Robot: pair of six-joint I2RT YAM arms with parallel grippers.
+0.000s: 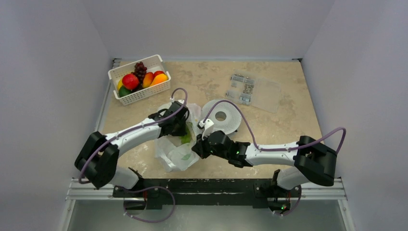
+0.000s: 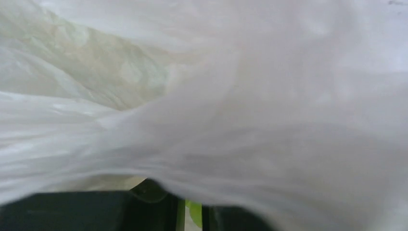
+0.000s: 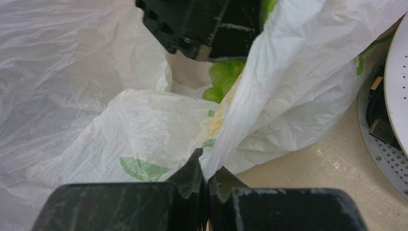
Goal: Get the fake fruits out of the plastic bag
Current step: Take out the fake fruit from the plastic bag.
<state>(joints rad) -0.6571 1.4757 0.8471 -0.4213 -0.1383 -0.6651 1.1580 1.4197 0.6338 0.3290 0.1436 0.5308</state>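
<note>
We are seeing one plastic bag point(image 1: 175, 156), one green grape bunch point(image 3: 222, 76); right gripper point(image 3: 207, 186) pinching bag rim; left gripper point(image 2: 193, 214) dipping inside, nearly shut.

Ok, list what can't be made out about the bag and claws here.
Left claw: nearly shut, what it grips unclear; plastic bag film fills the left wrist view and covers it from above.
Bag contents: only green grapes peek out in the right wrist view; any others hidden by film.
Clear packet: contents too small, top view.
</note>
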